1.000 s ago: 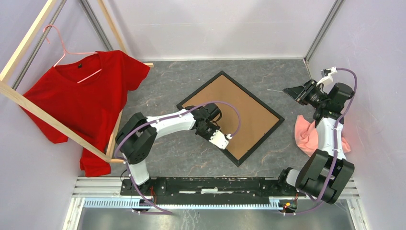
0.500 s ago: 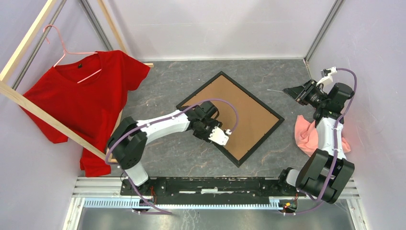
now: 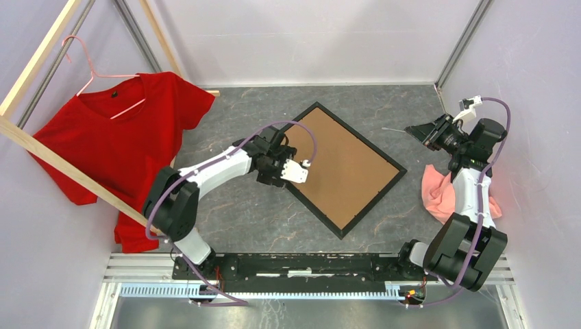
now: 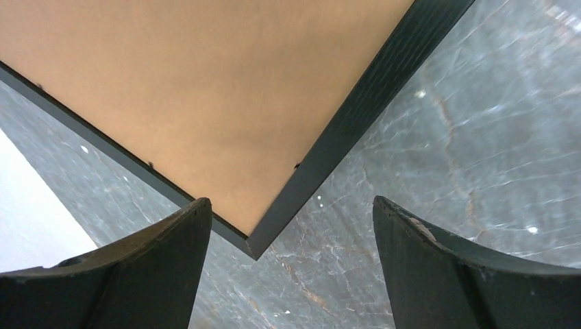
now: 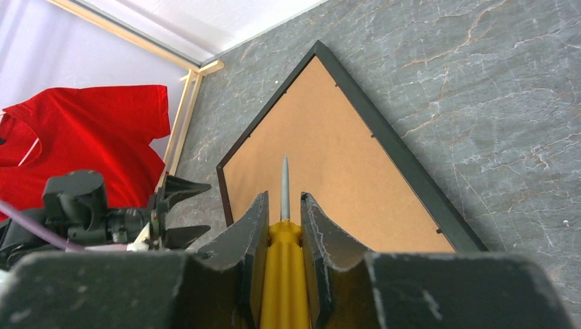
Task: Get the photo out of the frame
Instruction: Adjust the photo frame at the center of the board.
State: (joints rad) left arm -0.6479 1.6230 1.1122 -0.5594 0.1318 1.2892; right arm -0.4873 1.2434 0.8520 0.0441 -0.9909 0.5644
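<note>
The black frame (image 3: pixel 361 137) lies face down on the grey table, its brown backing board (image 3: pixel 339 164) facing up. The photo is hidden under the board. My left gripper (image 3: pixel 284 175) hovers over the frame's left corner with the jaws wide open. In the left wrist view that frame corner (image 4: pixel 274 229) shows between the spread fingers of my left gripper (image 4: pixel 291 201), which hold nothing. My right gripper (image 3: pixel 418 130) is raised at the right, off the frame, shut on a yellow-handled screwdriver (image 5: pixel 284 274). Its metal shaft (image 5: pixel 285 185) points toward the board.
A red T-shirt (image 3: pixel 123 144) on a pink hanger hangs from a pale wooden rack (image 3: pixel 27 140) at the left. A pink cloth (image 3: pixel 438 192) lies by the right arm. Enclosure walls and metal posts stand close on three sides.
My left gripper has opened wide and moved up and left along the frame's near-left edge to its left corner. The right arm has not moved.
</note>
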